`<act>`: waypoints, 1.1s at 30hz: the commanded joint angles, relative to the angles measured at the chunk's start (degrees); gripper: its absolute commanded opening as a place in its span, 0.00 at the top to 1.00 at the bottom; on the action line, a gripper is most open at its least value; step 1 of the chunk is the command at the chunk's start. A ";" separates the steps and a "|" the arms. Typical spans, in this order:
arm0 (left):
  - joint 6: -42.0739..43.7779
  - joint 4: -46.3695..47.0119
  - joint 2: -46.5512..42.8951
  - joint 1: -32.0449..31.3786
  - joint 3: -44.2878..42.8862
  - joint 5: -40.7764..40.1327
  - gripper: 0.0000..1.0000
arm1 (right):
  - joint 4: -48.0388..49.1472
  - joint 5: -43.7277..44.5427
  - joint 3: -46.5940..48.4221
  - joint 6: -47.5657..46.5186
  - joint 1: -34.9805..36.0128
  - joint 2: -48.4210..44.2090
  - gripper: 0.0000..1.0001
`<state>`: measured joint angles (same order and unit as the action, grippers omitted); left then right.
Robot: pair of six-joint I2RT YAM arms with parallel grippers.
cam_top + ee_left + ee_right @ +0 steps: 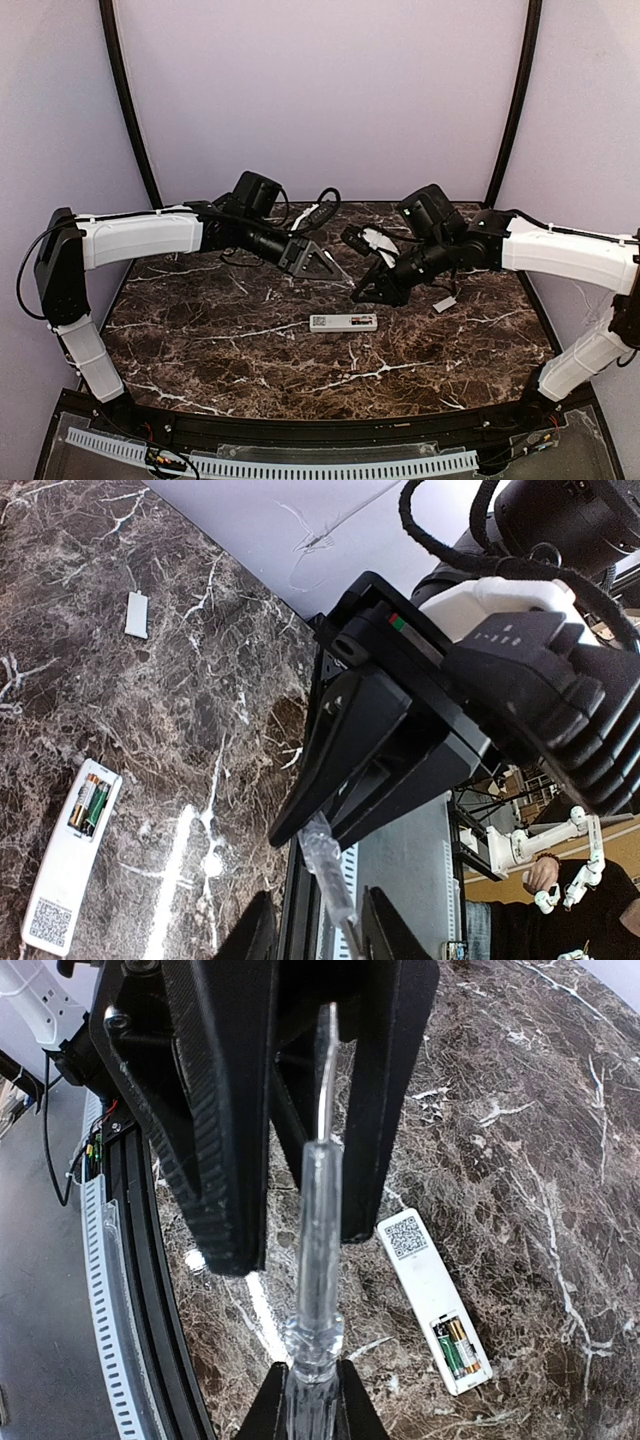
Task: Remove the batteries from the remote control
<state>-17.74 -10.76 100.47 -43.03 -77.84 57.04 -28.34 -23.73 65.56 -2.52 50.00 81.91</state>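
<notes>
The white remote control (343,322) lies back side up on the marble table (220,350), its battery bay open with two batteries (457,1348) inside. It also shows in the left wrist view (62,875) and the right wrist view (425,1280). My right gripper (312,1405) is shut on a clear-handled screwdriver (314,1260), held above the table behind the remote. Its metal tip reaches between the fingers (215,1140) of my left gripper (318,935), which is open with the shaft in the gap, not clamped. In the top view the left gripper (322,265) and right gripper (372,288) nearly meet.
A small white battery cover (445,303) lies flat to the right of the remote, also seen in the left wrist view (137,614). The table's black front edge (140,1260) and a perforated white strip (270,465) run along the near side. Purple walls enclose the back.
</notes>
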 commanded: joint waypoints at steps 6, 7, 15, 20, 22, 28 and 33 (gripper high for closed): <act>-4.89 6.97 0.65 -0.47 1.14 0.83 0.67 | -2.09 2.63 2.89 -1.34 1.92 1.82 1.00; -5.28 7.20 0.80 -0.48 1.22 0.87 0.67 | -2.15 2.82 2.98 -1.34 2.01 1.96 1.00; -4.95 6.75 1.26 -0.71 1.62 1.14 0.75 | -2.22 4.71 3.00 -1.17 2.12 1.86 1.00; -4.17 6.04 1.23 -0.73 1.79 1.10 0.77 | -2.65 5.26 3.17 -0.95 2.12 1.93 1.00; -4.15 5.90 1.33 -0.69 1.81 1.07 0.82 | -2.67 5.33 3.13 -0.86 2.12 1.90 1.00; -4.07 5.48 1.32 -0.81 1.73 0.52 0.99 | -2.68 5.68 3.15 -0.57 2.25 2.03 1.00; -4.38 5.47 1.32 -0.83 1.94 -0.31 1.00 | -2.07 6.89 3.19 0.71 2.30 2.23 0.97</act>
<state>-22.04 -4.78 102.13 -43.53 -76.75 55.90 -31.24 -18.50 67.07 -2.46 51.77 83.68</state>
